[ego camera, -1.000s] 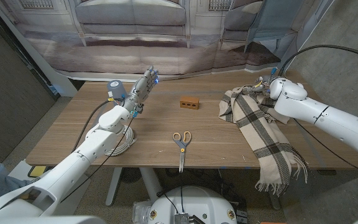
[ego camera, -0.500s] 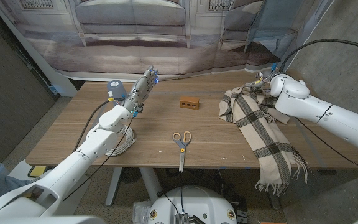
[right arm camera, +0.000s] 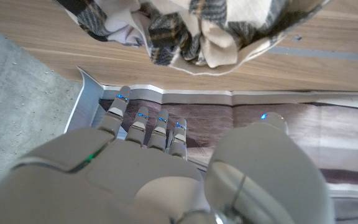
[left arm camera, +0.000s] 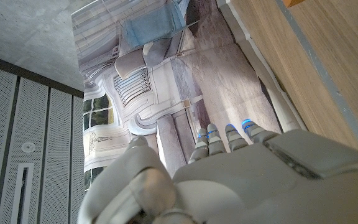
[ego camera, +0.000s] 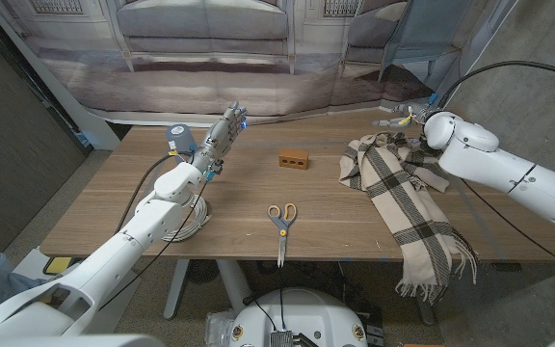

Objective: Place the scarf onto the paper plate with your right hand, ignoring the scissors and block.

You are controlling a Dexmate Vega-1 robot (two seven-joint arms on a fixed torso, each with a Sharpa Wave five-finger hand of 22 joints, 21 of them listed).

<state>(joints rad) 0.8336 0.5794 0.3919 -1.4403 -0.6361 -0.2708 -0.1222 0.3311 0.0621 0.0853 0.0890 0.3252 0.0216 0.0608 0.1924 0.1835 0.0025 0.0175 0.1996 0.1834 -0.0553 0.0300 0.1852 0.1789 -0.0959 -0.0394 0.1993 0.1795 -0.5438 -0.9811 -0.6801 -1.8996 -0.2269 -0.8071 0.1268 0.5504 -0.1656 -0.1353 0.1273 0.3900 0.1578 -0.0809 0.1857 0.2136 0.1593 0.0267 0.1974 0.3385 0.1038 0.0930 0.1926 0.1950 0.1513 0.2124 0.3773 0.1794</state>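
Two white robot arms reach over a wooden table [ego camera: 239, 207] whose broad middle lies open, with bare wood between the objects and along the far edge. Largest on it is the plaid scarf [ego camera: 403, 193], cream with dark checks, bunched at the right far side and running toward the near right, where its fringed end hangs over the table's front edge. The right hand [ego camera: 405, 118] is raised above the table's far edge just beyond the scarf's bunched end, fingers extended and apart, holding nothing; the right wrist view shows its fingers [right arm camera: 143, 127] straight and clear of the cloth. The left hand [ego camera: 218, 143] stands raised over the left side of the table, fingers straight and together, pointing away from the robot, also holding nothing. Under the left forearm, near the front left edge, a white paper plate [ego camera: 183, 224] lies, partly hidden by the arm, well apart from the scarf. A pair of scissors [ego camera: 280, 224] with yellow handles lies near the front edge at centre, blades toward the robot. A small brown block [ego camera: 294, 159] sits beyond them, between the left hand and the scarf, touching neither.
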